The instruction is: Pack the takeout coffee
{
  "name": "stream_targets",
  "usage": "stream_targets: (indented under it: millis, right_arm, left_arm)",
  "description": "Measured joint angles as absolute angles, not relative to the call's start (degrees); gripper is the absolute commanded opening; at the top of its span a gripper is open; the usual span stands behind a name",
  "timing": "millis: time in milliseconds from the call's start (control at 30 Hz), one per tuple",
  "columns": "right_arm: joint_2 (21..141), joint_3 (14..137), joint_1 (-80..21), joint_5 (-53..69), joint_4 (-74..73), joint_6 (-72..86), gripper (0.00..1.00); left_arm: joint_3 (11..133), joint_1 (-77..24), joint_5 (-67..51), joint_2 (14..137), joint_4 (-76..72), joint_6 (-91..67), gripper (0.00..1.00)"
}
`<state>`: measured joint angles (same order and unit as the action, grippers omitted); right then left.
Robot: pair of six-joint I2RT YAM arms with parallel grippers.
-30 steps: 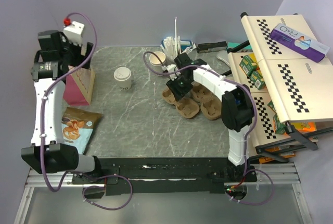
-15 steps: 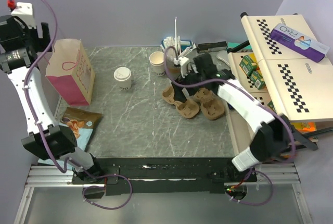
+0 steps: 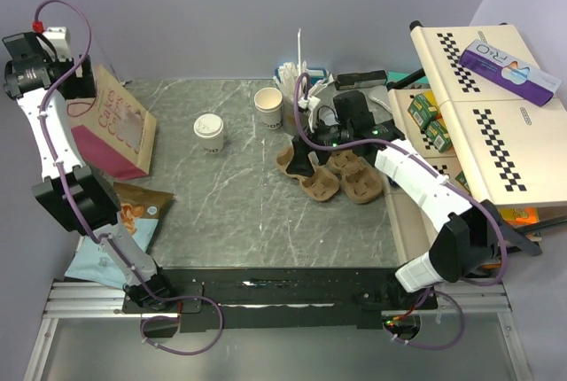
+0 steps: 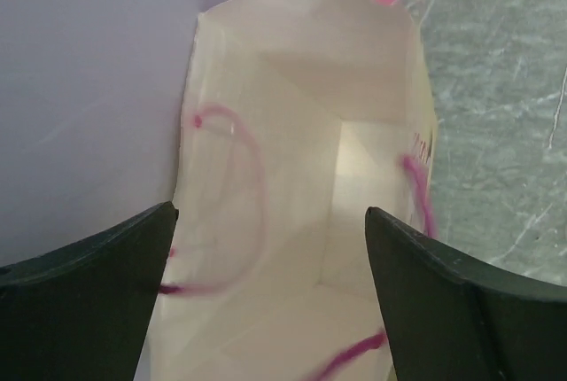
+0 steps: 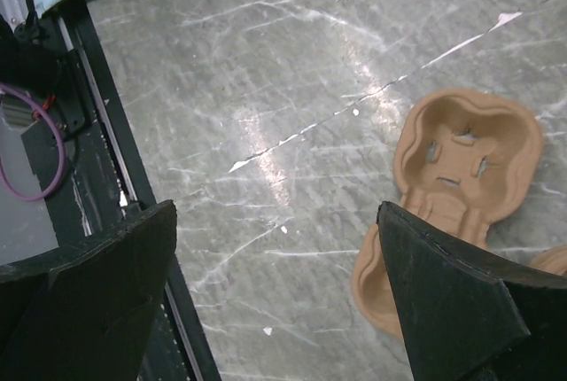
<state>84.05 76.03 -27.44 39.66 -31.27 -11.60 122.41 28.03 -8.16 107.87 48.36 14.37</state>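
Note:
The takeout coffee, a small paper cup with a white lid (image 3: 209, 129), stands at mid-table. An open off-white cup (image 3: 268, 104) stands further right. My left gripper (image 3: 73, 89) hangs open over the mouth of the pink-and-tan paper bag (image 3: 111, 133) by the left wall. The left wrist view looks straight down into the empty bag (image 4: 292, 177), and the left gripper (image 4: 270, 213) holds nothing. My right gripper (image 3: 308, 146) hovers open over the left end of the brown cardboard trays (image 3: 332, 173). In the right wrist view the right gripper (image 5: 276, 208) is empty above bare table, with a tray (image 5: 461, 159) to its right.
A snack packet (image 3: 135, 213) lies near the front left. A grey cup of straws and stirrers (image 3: 299, 75) stands at the back. A shelf rack with boxes (image 3: 483, 106) fills the right side. The black rail (image 5: 89, 221) marks the table's near edge.
The left arm has swung left, and the bag now leans over with its printed side showing. My right gripper has opened wide and risen above the trays.

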Motion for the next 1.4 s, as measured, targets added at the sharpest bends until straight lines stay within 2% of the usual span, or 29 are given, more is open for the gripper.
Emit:
stream_targets:
  millis: [300, 600, 767, 867, 967, 1367, 1400]
  right_arm:
    - [84.88, 75.85, -26.11, 39.66, -32.01, -10.85, 1.00]
    - [89.14, 78.87, -25.82, 40.21, -34.68, -10.96, 1.00]
    - [89.25, 78.89, -25.82, 40.73, -34.89, -10.92, 1.00]
    - [89.25, 78.89, -25.82, 41.08, -34.85, -10.72, 1.00]
    - [89.25, 78.85, -25.80, 41.58, -34.74, -10.09, 1.00]
    - [89.25, 78.19, -25.61, 41.98, -34.09, -9.39, 1.00]
    - [89.25, 77.87, -25.54, 42.00, -33.89, -9.21, 1.00]
  left_arm:
    - [121.38, 28.03, -12.51, 108.27, 48.90, 12.67, 0.87]
    - [119.57, 27.97, -18.63, 102.28, 48.90, 10.55, 0.98]
    - [115.68, 27.97, -16.71, 95.33, 49.63, 11.00, 0.98]
    - [114.30, 27.99, -14.55, 92.82, 50.83, 11.68, 0.95]
    - [113.45, 27.99, -13.08, 92.49, 52.01, 11.99, 0.88]
    - [113.82, 27.99, -10.46, 101.30, 54.43, 12.21, 0.68]
    - [114.15, 27.99, -10.33, 102.08, 54.43, 12.21, 0.63]
